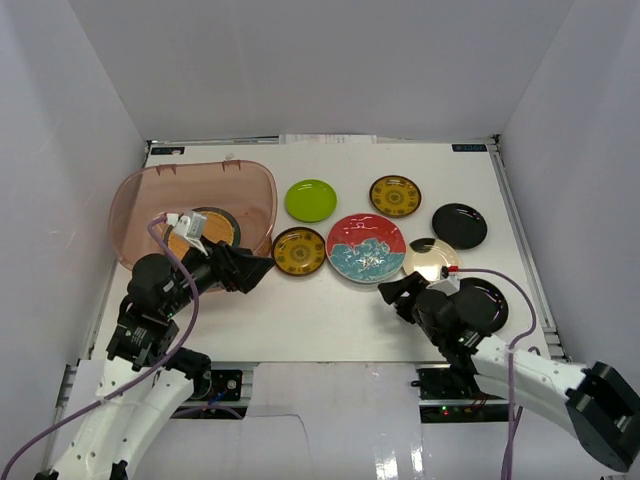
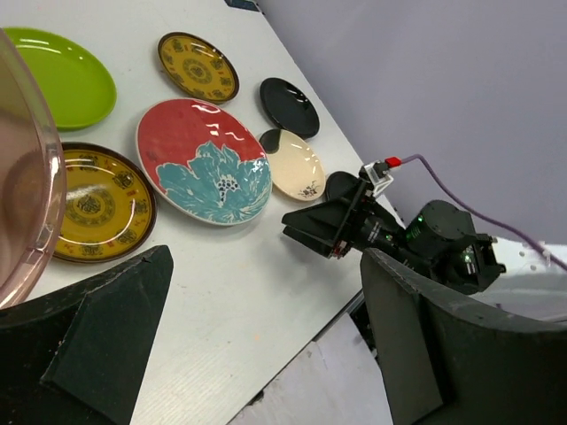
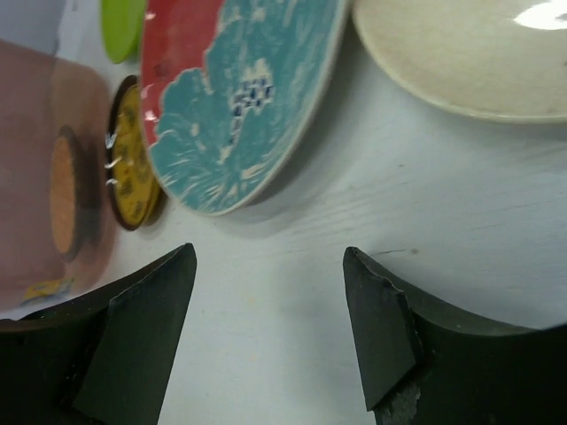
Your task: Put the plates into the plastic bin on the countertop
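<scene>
Currently both grippers hang empty over the countertop (image 1: 330,312). Left gripper (image 2: 266,257): jaws wide apart, nothing held. The plastic bin (image 2: 27,177) sits just beside its left finger, with 1 woven tan plate (image 1: 218,232) inside; 1 yellow-brown plate (image 2: 93,204) lies just ahead. Right gripper (image 3: 267,257): jaws wide apart, nothing held. The red-and-teal plate (image 3: 239,97) lies just ahead of its fingertips, the cream plate (image 3: 461,53) ahead to its right. Outside the bin, 7 plates lie on the countertop, among them a lime green plate (image 1: 310,200).
</scene>
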`<state>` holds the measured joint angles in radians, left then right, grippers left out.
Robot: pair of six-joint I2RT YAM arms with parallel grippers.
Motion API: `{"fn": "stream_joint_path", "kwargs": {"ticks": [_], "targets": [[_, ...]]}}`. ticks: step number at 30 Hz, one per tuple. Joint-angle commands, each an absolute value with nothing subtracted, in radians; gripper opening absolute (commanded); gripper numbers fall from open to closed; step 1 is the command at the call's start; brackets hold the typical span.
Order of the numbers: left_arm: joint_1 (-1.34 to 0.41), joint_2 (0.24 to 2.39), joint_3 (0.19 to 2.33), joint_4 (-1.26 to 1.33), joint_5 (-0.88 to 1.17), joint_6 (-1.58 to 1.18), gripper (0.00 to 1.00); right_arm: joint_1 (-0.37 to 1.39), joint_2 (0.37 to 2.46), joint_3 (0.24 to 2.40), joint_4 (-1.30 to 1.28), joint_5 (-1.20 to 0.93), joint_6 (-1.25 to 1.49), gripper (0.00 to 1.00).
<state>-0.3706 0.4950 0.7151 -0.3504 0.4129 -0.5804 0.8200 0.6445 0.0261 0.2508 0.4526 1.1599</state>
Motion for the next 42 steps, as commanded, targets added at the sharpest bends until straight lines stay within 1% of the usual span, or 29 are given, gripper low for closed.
{"fn": "stream_joint_path", "kwargs": {"ticks": [1,2,3,4,5,6,7,9,12,13,14,15,16,18,19,20,22,23,27,30,31,33,34,36,38,39,40,41,42], "targets": [[-0.376,0.459,0.707,-0.393,0.430,-0.491,0.98,0.764,0.851,0.063,0.456,0.485,1.245,0.73],[-0.376,0.453,0.700,-0.397,0.425,-0.483,0.98,0.752,0.903,0.075,0.494,0.465,1.264,0.69],[-0.376,0.445,0.695,-0.406,0.422,-0.474,0.98,0.740,1.010,0.081,0.530,0.457,1.294,0.63],[-0.376,0.433,0.692,-0.408,0.420,-0.465,0.98,0.726,1.061,0.090,0.585,0.456,1.311,0.62],[-0.374,0.427,0.684,-0.413,0.410,-0.442,0.98,0.723,1.144,0.100,0.621,0.469,1.322,0.56],[-0.374,0.422,0.683,-0.419,0.403,-0.433,0.98,0.716,1.181,0.101,0.661,0.475,1.336,0.50],[-0.374,0.413,0.680,-0.420,0.391,-0.423,0.98,0.707,1.218,0.104,0.748,0.479,1.360,0.47],[-0.376,0.403,0.669,-0.417,0.350,-0.408,0.98,0.695,1.308,0.130,0.797,0.482,1.385,0.42],[-0.374,0.388,0.646,-0.396,0.331,-0.400,0.98,0.686,1.390,0.158,0.880,0.483,1.407,0.29],[-0.374,0.390,0.647,-0.397,0.334,-0.399,0.98,0.687,1.394,0.160,0.905,0.485,1.405,0.21],[-0.374,0.390,0.650,-0.396,0.339,-0.394,0.98,0.686,1.381,0.158,0.917,0.486,1.394,0.10],[-0.376,0.390,0.652,-0.394,0.337,-0.393,0.98,0.686,1.361,0.152,0.928,0.489,1.378,0.08],[-0.376,0.390,0.656,-0.394,0.333,-0.393,0.98,0.692,1.330,0.141,0.927,0.491,1.359,0.08],[-0.374,0.402,0.681,-0.409,0.309,-0.425,0.98,0.716,1.199,0.143,0.853,0.520,1.304,0.08],[-0.374,0.414,0.743,-0.420,0.313,-0.442,0.98,0.732,1.139,0.170,0.807,0.535,1.269,0.08],[-0.374,0.434,0.779,-0.425,0.327,-0.454,0.98,0.748,1.020,0.198,0.676,0.581,1.199,0.08],[-0.374,0.445,0.843,-0.413,0.382,-0.478,0.98,0.805,0.913,0.256,0.602,0.618,1.103,0.08],[-0.376,0.448,0.898,-0.407,0.393,-0.480,0.98,0.822,0.834,0.308,0.589,0.639,0.995,0.08],[-0.383,0.453,0.979,-0.370,0.391,-0.485,0.98,0.914,0.773,0.474,0.513,0.649,0.807,0.08],[-0.387,0.454,0.994,-0.353,0.388,-0.502,0.98,0.936,0.862,0.622,0.524,0.560,0.721,0.08],[-0.385,0.456,1.002,-0.351,0.400,-0.508,0.98,0.943,0.932,0.661,0.531,0.536,0.701,0.08],[-0.385,0.459,1.032,-0.353,0.406,-0.509,0.98,0.960,1.000,0.773,0.548,0.522,0.664,0.08],[-0.385,0.459,1.045,-0.354,0.410,-0.509,0.98,0.959,1.073,0.807,0.593,0.474,0.654,0.08],[-0.387,0.459,1.084,-0.360,0.411,-0.509,0.98,0.959,1.167,0.963,0.594,0.390,0.638,0.08],[-0.387,0.462,1.107,-0.365,0.411,-0.511,0.98,0.959,1.346,1.096,0.549,0.304,0.644,0.08],[-0.387,0.463,1.121,-0.365,0.411,-0.512,0.98,0.962,1.477,1.244,0.526,0.238,0.653,0.08],[-0.387,0.468,1.127,-0.365,0.413,-0.514,0.98,0.968,1.541,1.317,0.482,0.215,0.658,0.08],[-0.387,0.469,1.134,-0.365,0.410,-0.518,0.98,0.977,1.669,1.467,0.453,0.184,0.658,0.08],[-0.387,0.471,1.137,-0.365,0.410,-0.518,0.98,0.980,1.731,1.542,0.422,0.175,0.658,0.08]]}}
